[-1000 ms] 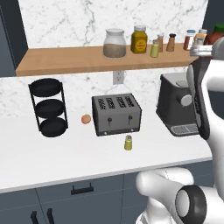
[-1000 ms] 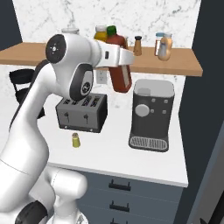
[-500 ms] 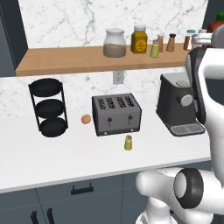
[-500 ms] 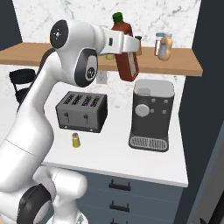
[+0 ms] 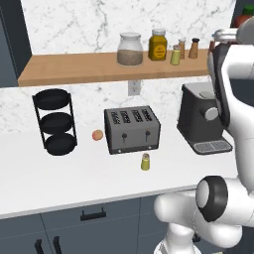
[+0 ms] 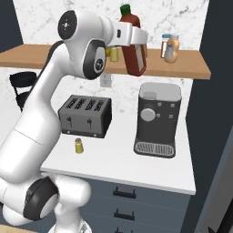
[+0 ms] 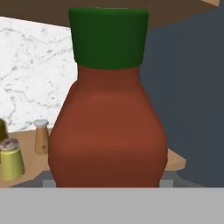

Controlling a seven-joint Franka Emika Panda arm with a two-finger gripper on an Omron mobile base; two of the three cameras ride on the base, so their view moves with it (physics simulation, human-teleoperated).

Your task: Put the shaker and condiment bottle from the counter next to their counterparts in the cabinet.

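Left base view: the shaker (image 5: 145, 161) stands upright on the counter (image 5: 59, 183), toward its front edge, just in front of the toaster (image 5: 132, 130); a black three-tier rack (image 5: 54, 122) stands near the counter's left end, a small orange-brown ball (image 5: 97, 134) lies between rack and toaster, and the coffee machine (image 5: 202, 118) sits at the right end; on the cabinet (image 5: 74, 68) a glass jar (image 5: 130, 49), an amber jar (image 5: 158, 45) and the counterparts (image 5: 183, 49) cluster toward the board's right end.

Right base view: the gripper (image 6: 135, 42) holds the condiment bottle (image 6: 133, 44), tilted, raised above the coffee machine (image 6: 157, 119) and in front of the cabinet's (image 6: 191, 69) front edge; the jaws are closed on its body; two pale-capped bottles (image 6: 169, 48) stand on the board to its right.

Hand view: the condiment bottle (image 7: 109, 118) sits clamped between the jaws, green cap up; a yellow-green shaker (image 7: 11, 159) and a brown one (image 7: 41, 136) stand on the board at lower left.
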